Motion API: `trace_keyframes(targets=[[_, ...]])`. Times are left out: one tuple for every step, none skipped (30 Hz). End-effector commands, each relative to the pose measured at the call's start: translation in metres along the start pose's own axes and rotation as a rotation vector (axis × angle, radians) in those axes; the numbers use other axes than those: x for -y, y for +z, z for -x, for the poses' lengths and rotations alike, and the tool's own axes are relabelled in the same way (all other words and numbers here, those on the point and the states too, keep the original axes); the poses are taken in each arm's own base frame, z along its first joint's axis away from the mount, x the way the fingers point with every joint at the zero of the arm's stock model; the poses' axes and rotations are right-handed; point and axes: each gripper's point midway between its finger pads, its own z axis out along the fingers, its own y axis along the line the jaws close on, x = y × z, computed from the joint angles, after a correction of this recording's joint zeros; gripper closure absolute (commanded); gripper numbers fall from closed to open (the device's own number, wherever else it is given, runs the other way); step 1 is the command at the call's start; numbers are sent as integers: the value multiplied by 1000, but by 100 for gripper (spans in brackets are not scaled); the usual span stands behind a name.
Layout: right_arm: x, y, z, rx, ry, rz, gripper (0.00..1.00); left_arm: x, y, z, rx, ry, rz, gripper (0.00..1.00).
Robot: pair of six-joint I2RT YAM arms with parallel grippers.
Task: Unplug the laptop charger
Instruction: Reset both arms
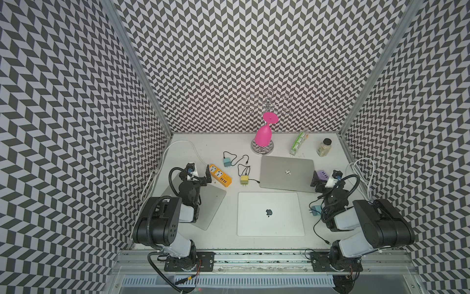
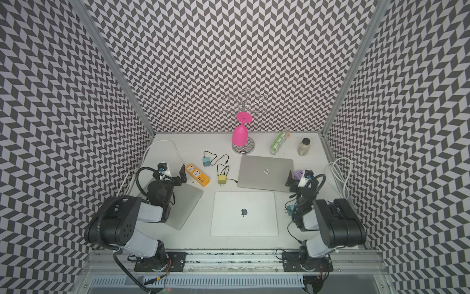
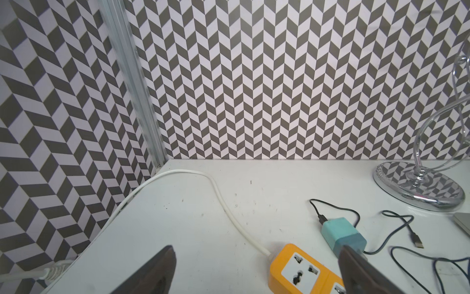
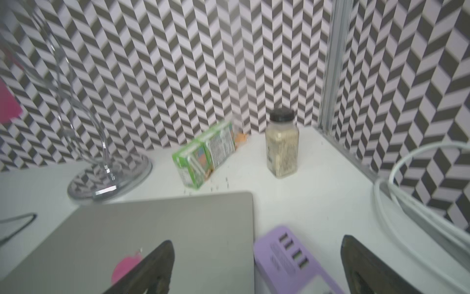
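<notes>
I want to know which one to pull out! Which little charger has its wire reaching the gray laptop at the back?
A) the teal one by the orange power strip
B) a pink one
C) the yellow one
C: the yellow charger has a black wire running to the edge of the gray laptop, while the teal charger by the orange power strip has a wire whose end lies loose.

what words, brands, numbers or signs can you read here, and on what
No words or numbers are readable.
Apple logo, no lettering: white laptop.
Green carton: printed label, too blurred to read.
Purple power strip: markings by the ports, too blurred to read.
</notes>
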Motion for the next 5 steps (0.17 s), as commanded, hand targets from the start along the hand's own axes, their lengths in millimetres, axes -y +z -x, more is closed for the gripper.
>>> trace_keyframes(targets=[[-8, 5, 13, 36, -16, 28, 1, 0, 2, -6, -25, 10, -11, 0], [-7, 7, 9, 5, -15, 23, 1, 0, 2, -6, -25, 11, -13, 0], [-7, 9, 6, -13, -18, 20, 1, 0, 2, -6, -24, 11, -13, 0], [-6, 10, 8, 5, -14, 13, 1, 0, 2, -5, -24, 9, -12, 0], [-5, 11, 9, 20, -13, 10, 1, 0, 1, -4, -21, 9, -12, 0]])
